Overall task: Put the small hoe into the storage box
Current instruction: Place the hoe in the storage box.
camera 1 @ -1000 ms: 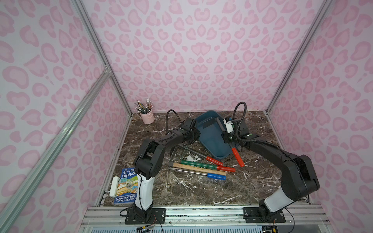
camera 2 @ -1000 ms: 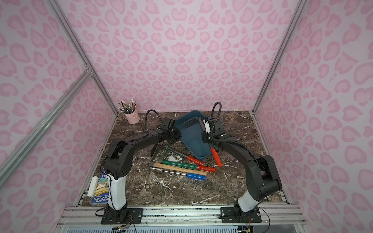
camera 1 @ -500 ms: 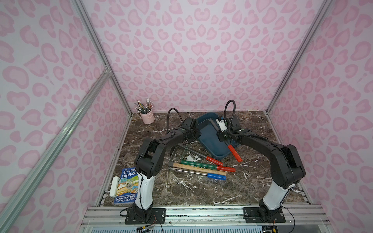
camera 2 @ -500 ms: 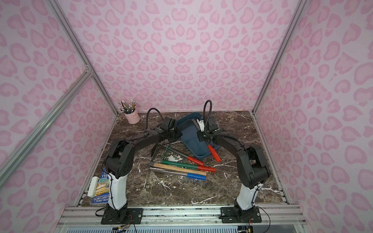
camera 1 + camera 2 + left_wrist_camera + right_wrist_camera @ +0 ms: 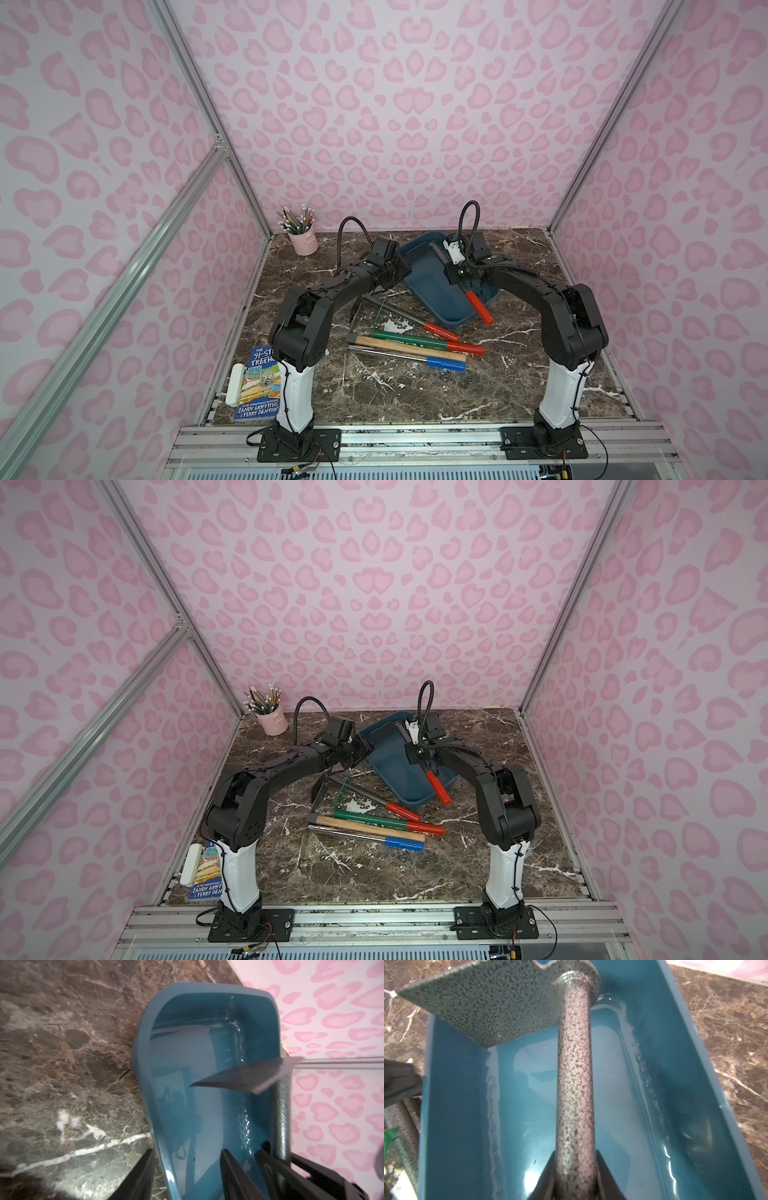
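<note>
Over the storage box [image 5: 432, 291] your right gripper [image 5: 575, 1159] is clamped on the small hoe [image 5: 575, 1084], a black finger pressed against either side of the speckled grey shaft. The hoe runs lengthwise above the box's interior. Its flat blade hangs over the end of the box nearest the back wall, and in both top views its red handle [image 5: 438, 787] juts out past the opposite end, above the rim. You can tell from the wrist views that the blade does not touch the box's floor. At the box's long wall on the left arm's side, your left gripper [image 5: 187, 1153] straddles the rim with its jaws parted: one of its fingers [image 5: 143, 1174] stands outside the wall over the marble table [image 5: 62, 1064] and the other inside, with a visible gap to the plastic. Just beside the box, on the side toward the arm bases, lie a wooden-handled hammer [image 5: 409, 347] and a green-shafted tool [image 5: 409, 337], among other loose tools. A pink pencil cup [image 5: 303, 244] stands well apart from the box, near the back wall.
</note>
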